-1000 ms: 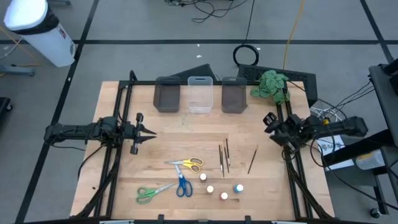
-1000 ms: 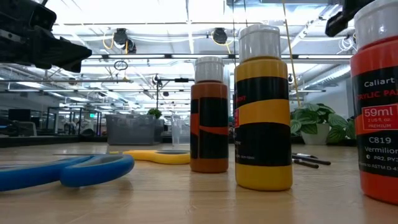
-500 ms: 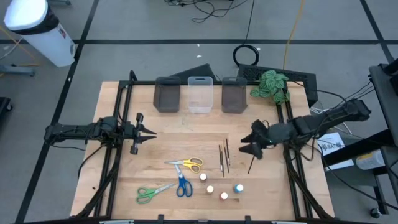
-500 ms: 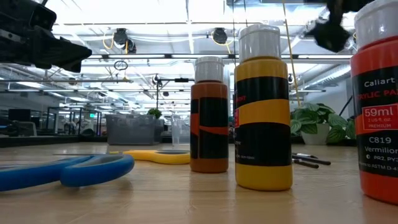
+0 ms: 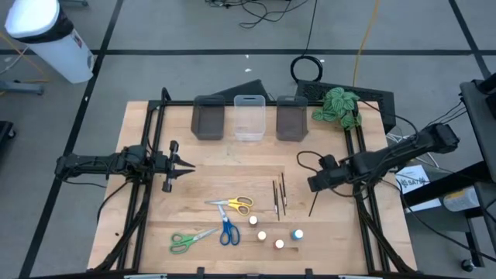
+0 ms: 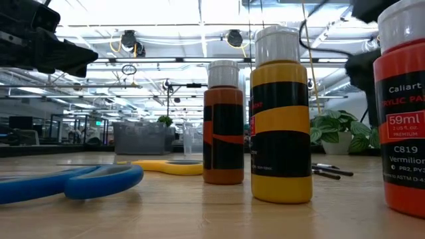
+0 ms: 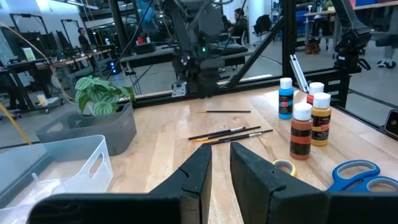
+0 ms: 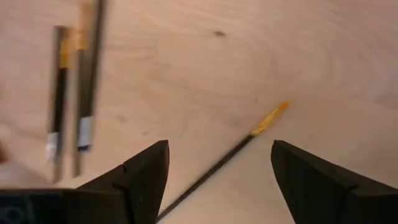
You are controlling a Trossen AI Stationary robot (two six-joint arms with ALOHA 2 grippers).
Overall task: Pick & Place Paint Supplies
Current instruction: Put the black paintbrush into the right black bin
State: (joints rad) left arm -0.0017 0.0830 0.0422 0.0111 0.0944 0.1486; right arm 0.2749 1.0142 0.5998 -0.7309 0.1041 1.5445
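Three thin dark brushes [image 5: 278, 194] lie side by side at mid-table, and a fourth brush [image 5: 315, 200] [image 8: 231, 157] lies alone to their right. Yellow scissors [image 5: 235, 204], blue scissors [image 5: 228, 231] and green scissors [image 5: 185, 241] lie flat near the front edge. Small white-capped paint bottles [image 5: 263, 235] and one blue bottle [image 5: 297, 234] stand beside them. My right gripper [image 5: 313, 184] [image 8: 217, 165] is open above the lone brush, one finger on each side of its shaft, touching nothing. My left gripper [image 5: 191, 165] [image 7: 221, 163] waits slightly open over the table's left part.
Two grey bins [image 5: 208, 119] [image 5: 291, 118] and a clear bin [image 5: 249, 116] stand along the far edge. A leafy plant [image 5: 338, 105] sits at the far right corner. Bare wood lies between the bins and the supplies. Black frame rails [image 5: 144, 194] run down both sides.
My right gripper has turned to point downward and come down over the lone brush. The brush and the other supplies have kept their places.
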